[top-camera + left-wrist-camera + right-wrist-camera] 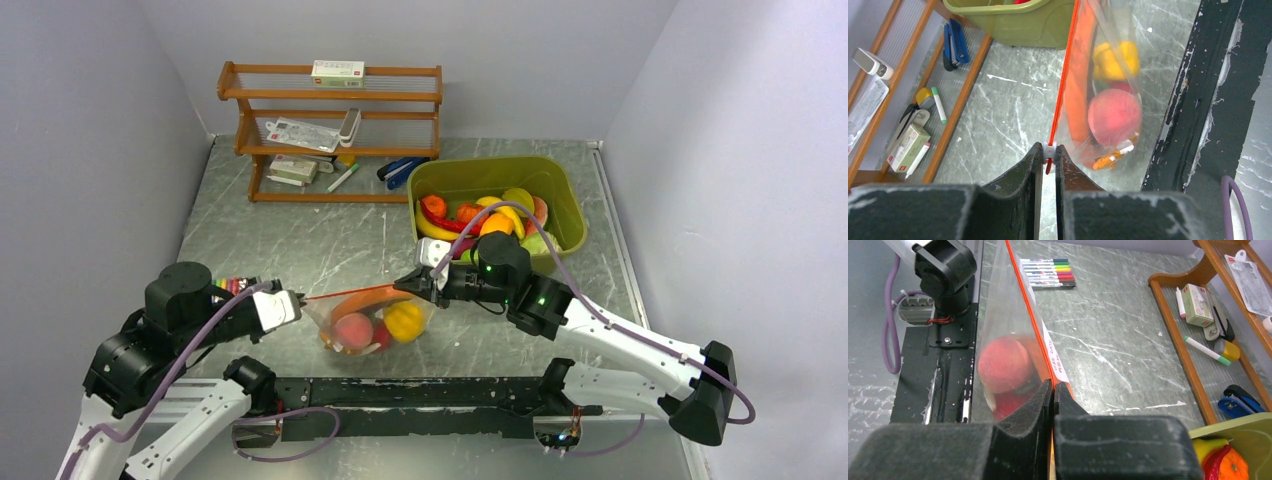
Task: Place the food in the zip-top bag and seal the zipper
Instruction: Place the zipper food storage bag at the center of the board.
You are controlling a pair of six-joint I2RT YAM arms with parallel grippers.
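Note:
The zip-top bag (375,322) hangs stretched between my two grippers just above the table. Inside it sit an orange carrot (1079,90), a yellow piece (1116,59) and a pink-red fruit (1114,116). The red-orange zipper (1063,85) runs taut along the bag's mouth. My left gripper (1049,150) is shut on the white slider at the zipper's left end. My right gripper (1053,386) is shut on the bag's right end, right on the zipper (1023,290). More food (480,215) lies in the green tub behind.
The olive-green tub (490,162) stands at the back right. A wooden shelf (330,130) with packets and pens is at the back left, a blue stapler (400,170) on its bottom tier. Marker pens (1048,272) lie by the left arm. A black rail (420,392) runs below the bag.

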